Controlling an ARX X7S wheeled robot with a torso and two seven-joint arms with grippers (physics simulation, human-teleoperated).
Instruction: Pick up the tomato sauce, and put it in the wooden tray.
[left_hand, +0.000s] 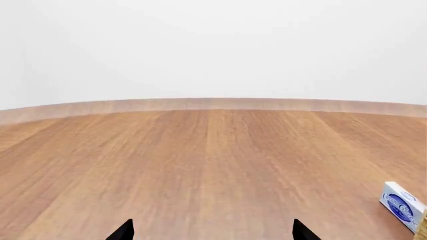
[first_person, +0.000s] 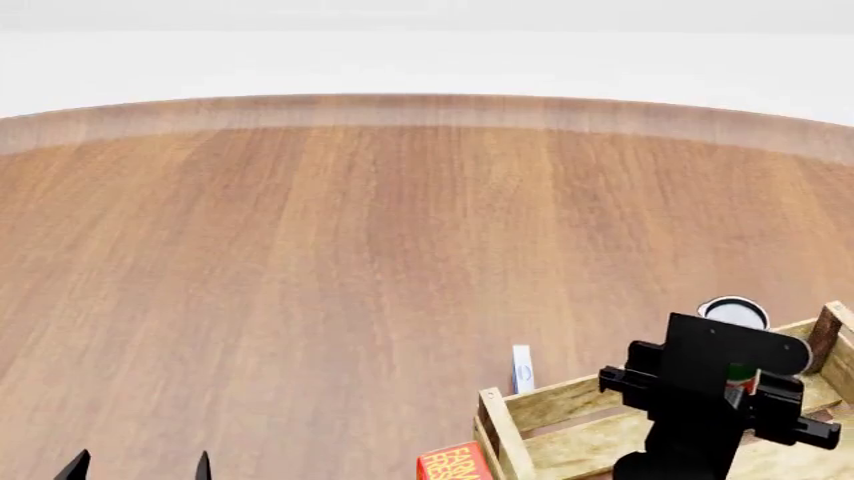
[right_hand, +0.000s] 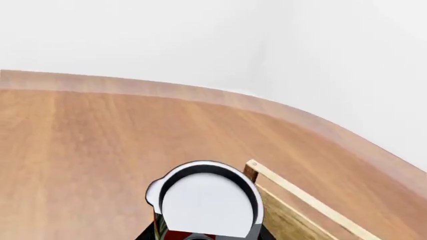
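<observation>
A smooth wood-grain table top is seen. One slatted light-wood tray (first_person: 534, 405) is set on it. One cylindrical can (right_hand: 207, 202), silver-topped with red and green label, is gripped by the right gripper (first_person: 727, 395) above the tray's far edge. The left gripper (left_hand: 212, 231) is spread open.

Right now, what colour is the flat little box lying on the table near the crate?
White with a blue oval logo, clearest in the left wrist view.
</observation>
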